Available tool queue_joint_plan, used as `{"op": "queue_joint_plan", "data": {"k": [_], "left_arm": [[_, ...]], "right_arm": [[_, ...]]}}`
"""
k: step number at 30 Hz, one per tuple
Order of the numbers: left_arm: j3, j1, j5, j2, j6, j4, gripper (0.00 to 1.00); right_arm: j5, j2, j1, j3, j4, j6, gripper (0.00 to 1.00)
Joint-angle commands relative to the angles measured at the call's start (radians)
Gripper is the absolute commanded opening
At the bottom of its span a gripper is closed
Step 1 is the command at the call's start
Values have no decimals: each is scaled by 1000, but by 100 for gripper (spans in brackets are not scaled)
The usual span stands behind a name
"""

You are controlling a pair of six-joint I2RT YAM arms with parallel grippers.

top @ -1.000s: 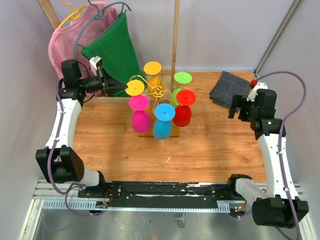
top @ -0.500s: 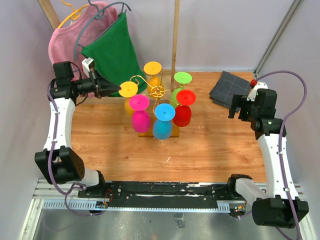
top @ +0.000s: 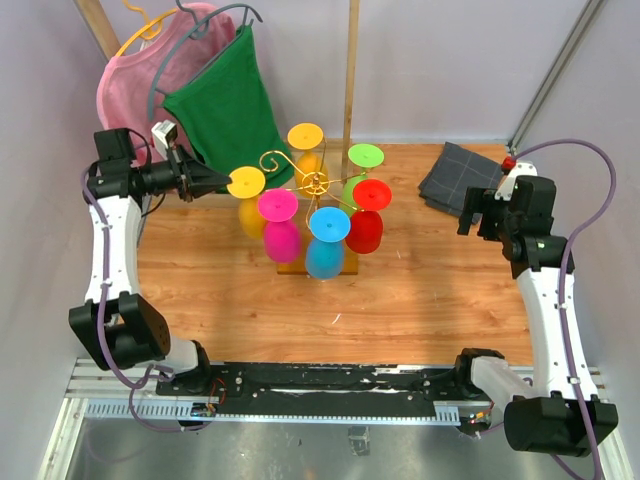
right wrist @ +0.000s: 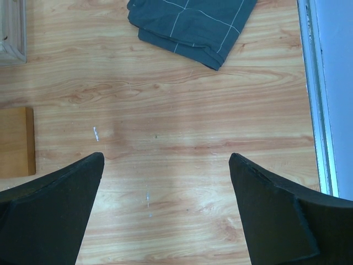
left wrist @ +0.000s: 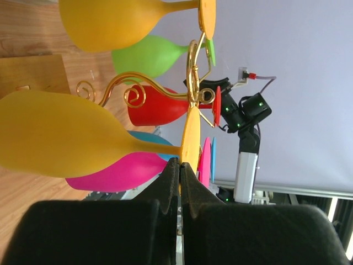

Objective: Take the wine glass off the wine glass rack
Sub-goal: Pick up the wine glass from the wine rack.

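Observation:
The gold wire wine glass rack [top: 314, 182] stands mid-table on a light-wood base [top: 292, 266], with several coloured glasses hanging bowl down. My left gripper [top: 222, 180] is shut on the round foot of a yellow wine glass [top: 247, 183] and holds it just left of the rack's outer scroll arm. In the left wrist view the fingertips [left wrist: 180, 163] pinch the foot's edge, the yellow bowl [left wrist: 55, 141] lies to the left, and the gold scroll [left wrist: 135, 94] is just beyond. My right gripper [top: 474, 215] is open and empty over bare table [right wrist: 164, 160].
A folded grey cloth [top: 458, 175] lies at the back right, also in the right wrist view [right wrist: 193, 22]. A wooden clothes frame with pink and green garments [top: 215, 100] stands behind the left gripper. Pink, blue and red glasses [top: 325, 255] hang on the rack's near side.
My left gripper has drawn back to the left with the yellow glass, carrying its foot outward away from the rack's centre. The right arm has not moved.

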Motion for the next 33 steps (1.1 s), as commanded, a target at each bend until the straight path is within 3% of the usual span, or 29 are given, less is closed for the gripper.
{"op": "queue_joint_plan", "data": {"k": [1, 12, 26, 33], "left_arm": [[44, 20, 56, -5, 18, -39, 0], [123, 124, 106, 12, 89, -98, 0], [442, 125, 178, 91, 103, -86, 0], [460, 100, 176, 100, -80, 73, 0]], "right_arm": [[-9, 3, -11, 37, -7, -17, 98], [-18, 10, -10, 83, -29, -26, 98], [-87, 20, -11, 210, -44, -3, 98], [-181, 52, -9, 278, -44, 19, 99]]}}
